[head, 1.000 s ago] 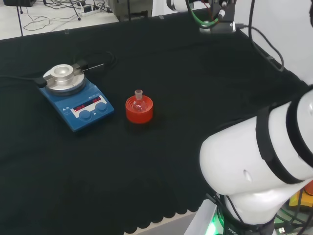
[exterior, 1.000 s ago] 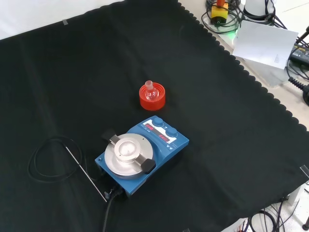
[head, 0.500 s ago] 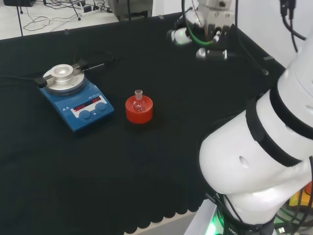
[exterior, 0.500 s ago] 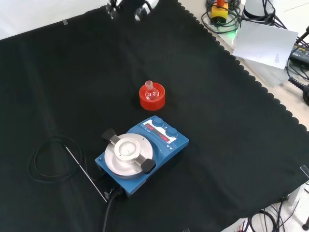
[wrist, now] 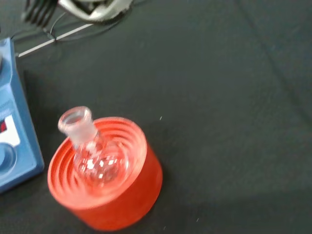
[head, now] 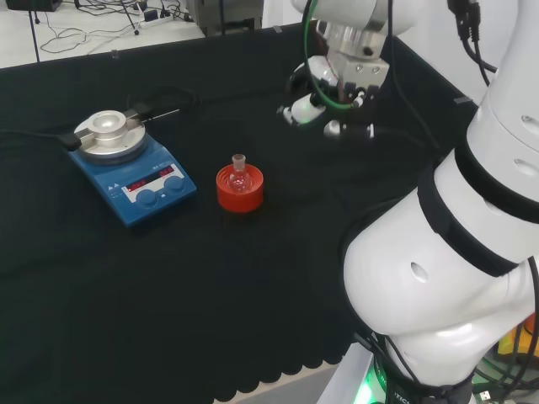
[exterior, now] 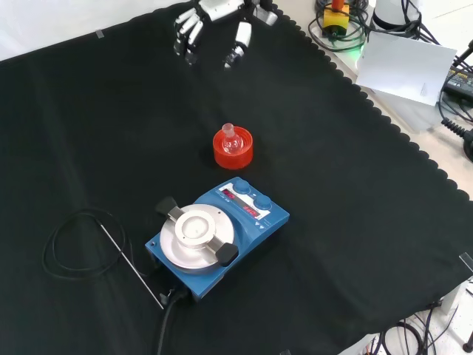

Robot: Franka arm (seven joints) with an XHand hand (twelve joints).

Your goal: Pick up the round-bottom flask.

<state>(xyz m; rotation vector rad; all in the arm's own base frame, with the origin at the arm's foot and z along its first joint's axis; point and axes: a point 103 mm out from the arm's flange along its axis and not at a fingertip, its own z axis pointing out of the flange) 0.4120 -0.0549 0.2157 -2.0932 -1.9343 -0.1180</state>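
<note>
A small clear round-bottom flask (head: 239, 168) rests neck-up and slightly tilted in a red ribbed ring stand (head: 240, 195) near the middle of the black cloth. The front view has the flask (exterior: 231, 137) in its stand (exterior: 233, 154) just beyond the blue stirrer. My hand (head: 301, 109) hovers above the cloth to the right of the flask and farther back, well apart from it. In the front view the hand (exterior: 214, 10) comes in from the top with relaxed, spread fingers (exterior: 188, 34) and holds nothing. The wrist view looks down on the flask (wrist: 92, 153) and stand (wrist: 122, 204).
A blue hotplate stirrer (head: 130, 172) with a round metal top stands left of the flask in the head view, close to the stand (exterior: 214, 237). Its thin metal probe (exterior: 133, 266) and black cable loop (exterior: 74, 244) lie beside it. The cloth's scalloped edge (exterior: 384, 118) runs along the front view's right.
The hand has come down and toward the flask; a second ago it sat at the head view's top edge, and it has now entered the front view from the top. The flask has not moved.
</note>
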